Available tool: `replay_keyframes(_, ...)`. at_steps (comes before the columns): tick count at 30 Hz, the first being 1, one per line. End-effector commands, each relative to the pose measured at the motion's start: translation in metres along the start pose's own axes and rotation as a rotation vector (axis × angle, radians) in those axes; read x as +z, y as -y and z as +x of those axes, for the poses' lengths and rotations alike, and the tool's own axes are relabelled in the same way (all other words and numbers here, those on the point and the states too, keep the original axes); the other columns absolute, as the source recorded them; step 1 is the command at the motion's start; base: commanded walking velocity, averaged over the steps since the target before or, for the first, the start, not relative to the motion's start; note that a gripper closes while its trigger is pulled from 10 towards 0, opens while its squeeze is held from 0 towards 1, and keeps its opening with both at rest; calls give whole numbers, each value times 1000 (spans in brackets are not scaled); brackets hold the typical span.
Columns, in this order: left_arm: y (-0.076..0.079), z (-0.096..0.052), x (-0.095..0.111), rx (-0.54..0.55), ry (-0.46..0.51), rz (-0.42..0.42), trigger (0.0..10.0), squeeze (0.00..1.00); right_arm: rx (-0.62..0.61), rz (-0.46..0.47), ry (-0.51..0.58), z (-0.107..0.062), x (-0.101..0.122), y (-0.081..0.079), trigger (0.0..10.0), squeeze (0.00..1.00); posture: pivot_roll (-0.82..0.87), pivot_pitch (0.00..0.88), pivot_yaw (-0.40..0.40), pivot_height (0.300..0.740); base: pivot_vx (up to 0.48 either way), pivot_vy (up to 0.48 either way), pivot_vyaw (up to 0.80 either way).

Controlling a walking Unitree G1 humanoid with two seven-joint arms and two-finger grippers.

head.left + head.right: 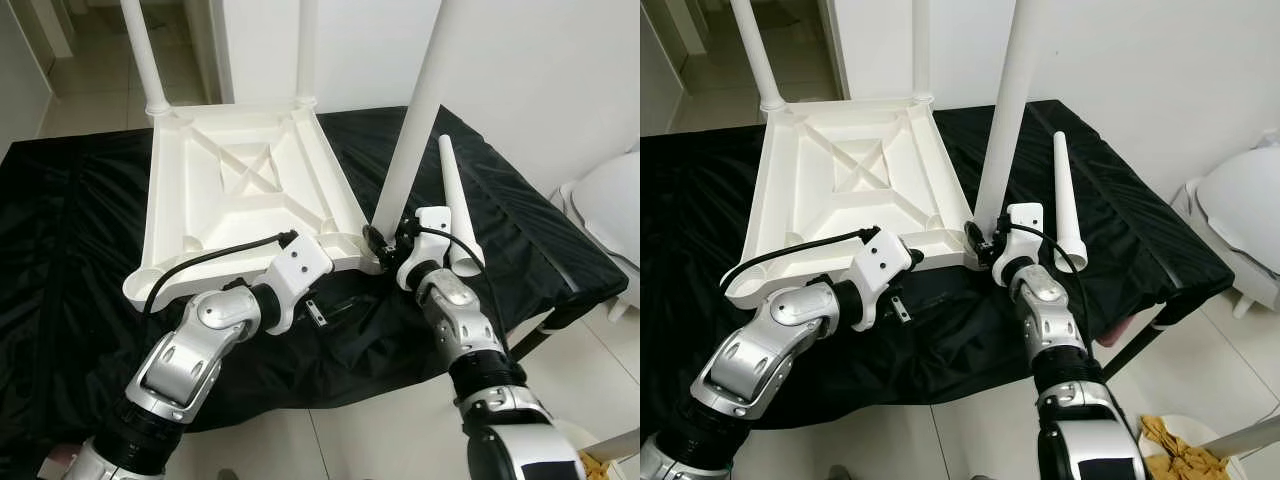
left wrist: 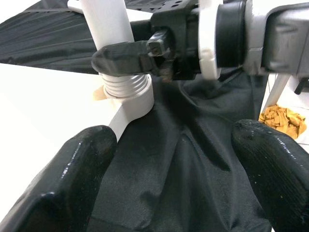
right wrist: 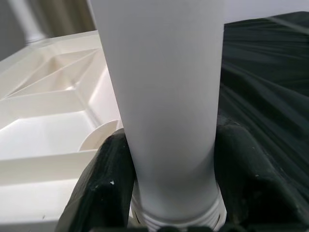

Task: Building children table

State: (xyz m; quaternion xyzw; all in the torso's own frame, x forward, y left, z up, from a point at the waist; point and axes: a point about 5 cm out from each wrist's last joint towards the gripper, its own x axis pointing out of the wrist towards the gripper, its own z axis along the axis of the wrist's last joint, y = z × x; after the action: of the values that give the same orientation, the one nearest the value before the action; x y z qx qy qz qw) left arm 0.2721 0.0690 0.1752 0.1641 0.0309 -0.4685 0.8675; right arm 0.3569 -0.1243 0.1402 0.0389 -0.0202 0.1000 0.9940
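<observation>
Upturned white children table [image 1: 240, 190] lay on the black-draped tabletop [image 1: 70, 230], two far legs fitted. Left tool [image 1: 318, 312] sat spread at its near edge, holding nothing. Right tool [image 1: 378, 243] pinched third leg [image 1: 415, 110] just above its threads at the corner socket. Spare leg [image 1: 455, 205] lay beside. Plastic likely light, stiff, slick; grip low near threads.

Both arms are silver metal with black joints and white wrist housings. A black cable [image 1: 215, 257] loops over the left forearm. Its fingers [image 2: 67, 193] are thick, black and rubbery.
</observation>
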Motion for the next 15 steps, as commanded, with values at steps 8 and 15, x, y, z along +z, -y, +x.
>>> replay_keyframes(8,2,1,0,-6,-5,-3,10000,0,-257,78,-1,-2,-3,-22,0,0,-40,42,2,740,0,0,0)
replay_keyframes(15,1,1,0,-1,-5,-2,10000,0,-262,56,-5,-2,2,-20,0,0,-40,40,-3,740,0,0,0)
